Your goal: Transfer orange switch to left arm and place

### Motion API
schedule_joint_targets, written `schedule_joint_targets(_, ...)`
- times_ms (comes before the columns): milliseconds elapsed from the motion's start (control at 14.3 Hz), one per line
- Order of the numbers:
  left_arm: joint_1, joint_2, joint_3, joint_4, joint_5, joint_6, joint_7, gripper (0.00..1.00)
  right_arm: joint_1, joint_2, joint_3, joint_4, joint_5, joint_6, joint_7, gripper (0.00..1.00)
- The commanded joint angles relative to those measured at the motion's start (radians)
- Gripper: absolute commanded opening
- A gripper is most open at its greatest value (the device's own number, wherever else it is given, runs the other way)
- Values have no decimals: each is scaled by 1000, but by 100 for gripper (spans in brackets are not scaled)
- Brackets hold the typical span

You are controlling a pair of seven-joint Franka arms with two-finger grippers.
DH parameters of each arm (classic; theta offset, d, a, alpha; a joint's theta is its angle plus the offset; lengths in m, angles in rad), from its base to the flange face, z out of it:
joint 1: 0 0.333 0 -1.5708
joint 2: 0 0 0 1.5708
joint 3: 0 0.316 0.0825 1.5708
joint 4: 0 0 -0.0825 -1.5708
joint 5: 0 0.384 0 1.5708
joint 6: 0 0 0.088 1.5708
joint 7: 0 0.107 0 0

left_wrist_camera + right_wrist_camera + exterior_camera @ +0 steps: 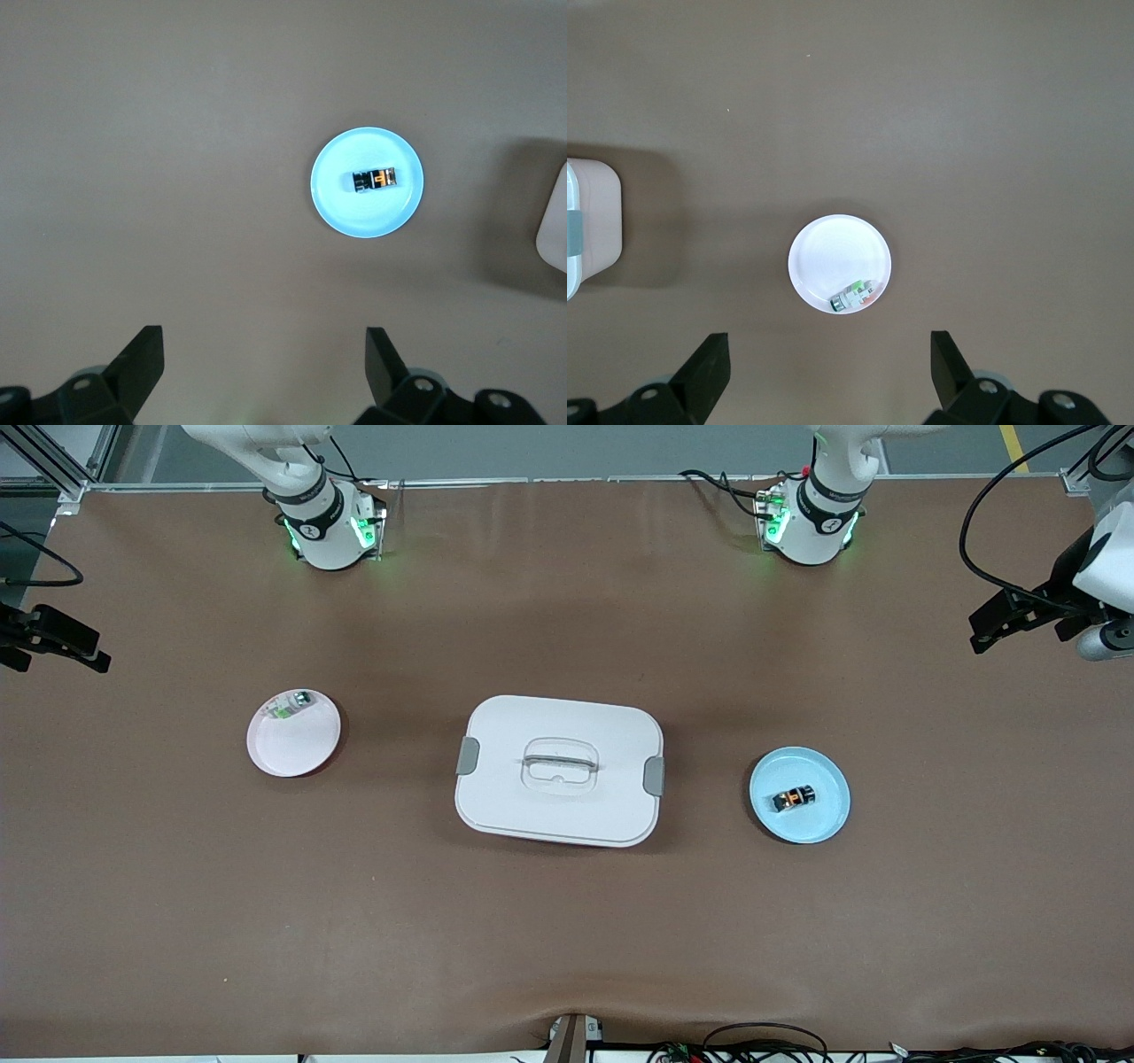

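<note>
Nearest the bench's (567,939) front edge, toward the left arm's end, you have the round pale-blue plate (817,824). The small black-and-metal switch with the orange band (793,798) lies on its side on that plate, close to the middle, with nothing touching it.

Slightly farther back, at the middle of the bench, sits the white rectangular lidded box with grey side clips (532,806), closed. Farther again, toward the right arm's end, is the round pinkish-white plate (292,753), with a small green-marked switch (291,705) resting against its rim on the side toward the arm bases.

Both arms are drawn up high. The left tool (263,341) hangs over bare bench short of the blue plate, with its fingers spread wide and nothing between them. The right tool (828,345) hangs the same way, short of the pinkish plate, also wide and carrying nothing.

As for the step, the orange switch already lies at the left arm's end, on a plate, which is how the task would leave it. The same scene would also fit a run where that switch is waiting on the blue plate to be picked up and moved. These pictures don't settle which, so treat only the right arm as parked. Confirm where the switch is meant to end up before you commit either tool.
</note>
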Motion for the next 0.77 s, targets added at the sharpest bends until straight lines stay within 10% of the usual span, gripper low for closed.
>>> schedule_joint_targets(0,-19,-36,7,-25,-19,0,11,100,-6,14,8,30,-9,-20,-4,100)
schedule_joint_targets(698,10,-39,-20,-14,-58,-55,74,100,-6,14,8,30,-9,-17,-4,100)
